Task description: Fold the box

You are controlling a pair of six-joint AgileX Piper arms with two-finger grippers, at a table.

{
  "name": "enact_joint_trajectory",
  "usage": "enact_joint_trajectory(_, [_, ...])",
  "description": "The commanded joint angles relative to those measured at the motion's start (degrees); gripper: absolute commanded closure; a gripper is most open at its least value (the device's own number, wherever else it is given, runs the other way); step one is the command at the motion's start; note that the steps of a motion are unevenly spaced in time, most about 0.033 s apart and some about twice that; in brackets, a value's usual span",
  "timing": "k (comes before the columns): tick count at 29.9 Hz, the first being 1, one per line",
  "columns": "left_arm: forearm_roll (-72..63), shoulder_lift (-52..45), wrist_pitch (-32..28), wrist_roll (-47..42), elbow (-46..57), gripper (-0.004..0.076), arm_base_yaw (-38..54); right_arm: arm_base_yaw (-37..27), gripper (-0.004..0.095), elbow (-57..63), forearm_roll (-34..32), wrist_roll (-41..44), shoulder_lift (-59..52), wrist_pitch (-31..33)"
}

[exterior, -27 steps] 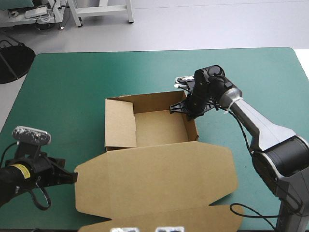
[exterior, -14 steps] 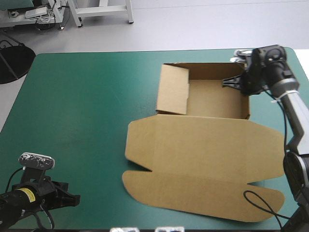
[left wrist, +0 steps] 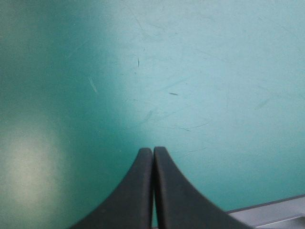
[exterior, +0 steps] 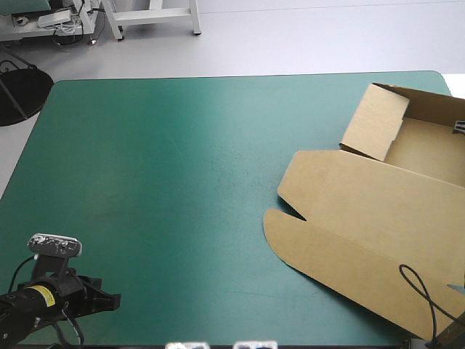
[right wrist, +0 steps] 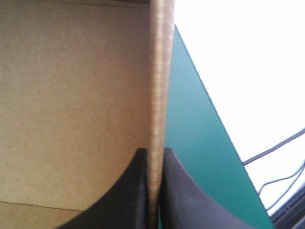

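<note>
Teal-green cover point(exterior: 167, 182) lies bare over most of the table in the high view. The brown box point(exterior: 378, 196) sits at about 3 o'clock, against the table's right edge, and runs out of the picture there. Its tray end, walls raised, lies toward 2 o'clock near the far right corner. The lid point(exterior: 349, 240) lies flat on the cover and reaches toward 5 o'clock, its rounded flap close to the near edge.

In the right wrist view the right gripper point(right wrist: 153, 150) has its black fingers pressed together on an upright wall of the box. The board stands edge-on between them, with the tray's brown inside on one side and cover on the other.

The left gripper point(exterior: 109, 299) hangs at 7 o'clock by the near left corner, well apart from the box. In its wrist view the fingers meet in one pointed arch over bare cover, with nothing between them.
</note>
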Motion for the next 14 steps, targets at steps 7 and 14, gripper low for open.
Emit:
enact_joint_trajectory(7, [3.5,0.3,2.0,-0.8,-1.4,0.0732,-0.2,-3.5,0.0663,-1.9,-1.3,-2.4,2.1,0.4])
enact_joint_trajectory(14, [3.5,0.3,2.0,-0.8,-1.4,0.0732,-0.2,-3.5,0.0442,-2.5,-2.2,-3.9,2.6,0.4])
